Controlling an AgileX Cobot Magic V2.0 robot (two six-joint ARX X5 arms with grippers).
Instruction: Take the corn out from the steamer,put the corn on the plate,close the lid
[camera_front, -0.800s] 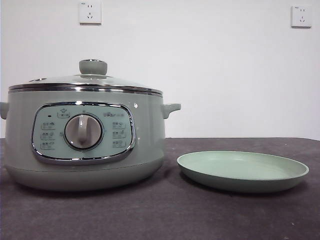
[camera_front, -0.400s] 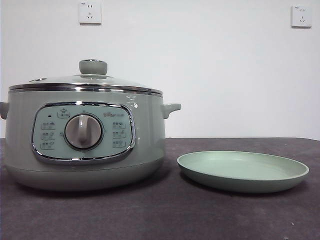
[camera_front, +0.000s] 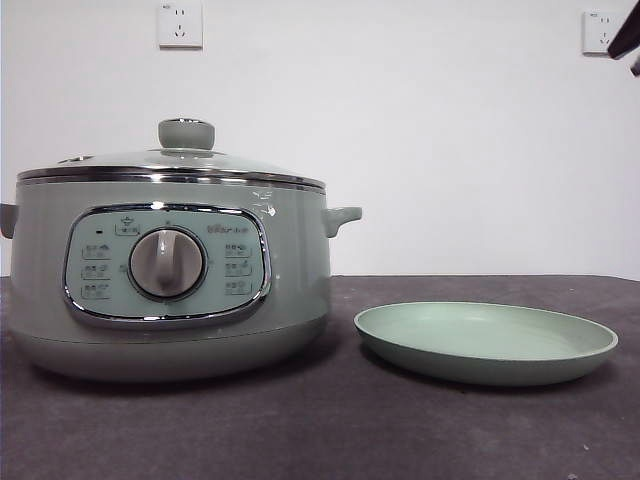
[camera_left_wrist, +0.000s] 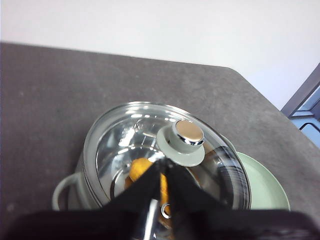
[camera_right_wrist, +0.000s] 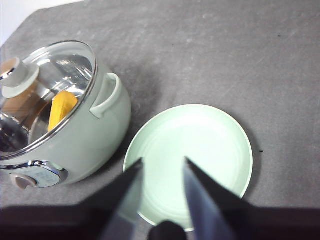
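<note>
Dark bench (camera_front: 330, 430) carries the steamer (camera_front: 165, 280), its lid (camera_left_wrist: 165, 150) on over the corn (camera_right_wrist: 62, 110), plate (camera_right_wrist: 200, 155) beside; left tool (camera_left_wrist: 161, 172), jaws nearly together, should part squarely around the knob (camera_left_wrist: 186, 137), while right tool (camera_right_wrist: 160, 172) hangs parted.

Left gripper (camera_left_wrist: 161, 172): black tapered jaws, glossy. Right gripper (camera_right_wrist: 161, 167): black pointed jaws, dark base.

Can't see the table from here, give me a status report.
Left end effector shut, above lid. Right end effector open, over plate. Corn inside steamer, lid on. Nothing in the way.
</note>
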